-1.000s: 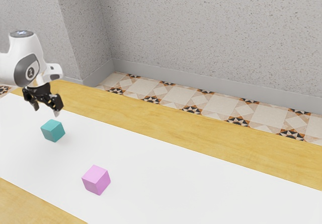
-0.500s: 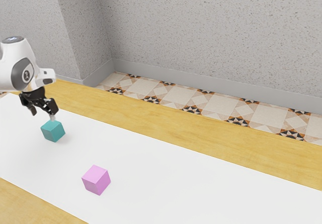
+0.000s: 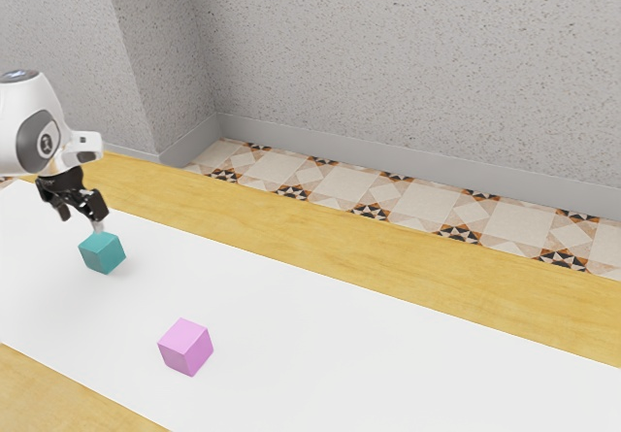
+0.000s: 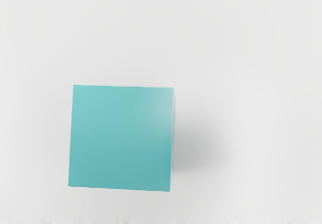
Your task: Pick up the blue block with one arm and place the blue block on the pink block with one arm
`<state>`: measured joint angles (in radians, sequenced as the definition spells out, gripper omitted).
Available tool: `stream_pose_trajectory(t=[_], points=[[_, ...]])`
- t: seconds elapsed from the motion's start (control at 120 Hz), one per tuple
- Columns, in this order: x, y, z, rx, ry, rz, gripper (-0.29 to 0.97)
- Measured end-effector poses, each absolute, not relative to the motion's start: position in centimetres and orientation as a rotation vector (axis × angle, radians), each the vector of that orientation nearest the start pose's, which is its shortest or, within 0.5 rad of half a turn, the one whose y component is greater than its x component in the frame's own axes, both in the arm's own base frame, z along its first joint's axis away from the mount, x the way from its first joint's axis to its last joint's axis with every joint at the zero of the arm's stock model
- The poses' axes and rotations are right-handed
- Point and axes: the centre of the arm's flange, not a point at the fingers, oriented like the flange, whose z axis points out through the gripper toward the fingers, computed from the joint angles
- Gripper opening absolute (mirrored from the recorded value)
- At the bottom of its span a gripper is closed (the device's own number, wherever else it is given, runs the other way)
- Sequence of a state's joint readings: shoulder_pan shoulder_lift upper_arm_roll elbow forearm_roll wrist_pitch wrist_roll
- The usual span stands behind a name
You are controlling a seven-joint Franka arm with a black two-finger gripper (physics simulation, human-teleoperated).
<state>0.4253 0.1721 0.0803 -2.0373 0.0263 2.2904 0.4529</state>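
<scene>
Teal-blue, the blue block (image 3: 102, 252) rests on the white table (image 3: 369, 354), well apart from the pink block (image 3: 185, 346). We hold our gripper (image 3: 82, 218) just above it with fingers spread, ready to straddle its sides for a grasp

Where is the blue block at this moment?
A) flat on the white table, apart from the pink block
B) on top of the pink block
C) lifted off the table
A: the blue block rests on the table, apart from the pink block, the gripper above it.
</scene>
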Motion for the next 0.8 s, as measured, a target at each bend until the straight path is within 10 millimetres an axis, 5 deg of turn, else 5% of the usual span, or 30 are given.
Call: stream_pose_trajectory(t=[0.125, 0.367, 0.8], points=[[51.7, 28.9, 36.4, -3.073, -0.037, -0.076, 0.68], [52.0, 30.3, 32.5, -3.082, -0.018, -0.015, 0.68], [54.6, 31.6, 30.8, -3.072, 0.084, -0.008, 0.68]])
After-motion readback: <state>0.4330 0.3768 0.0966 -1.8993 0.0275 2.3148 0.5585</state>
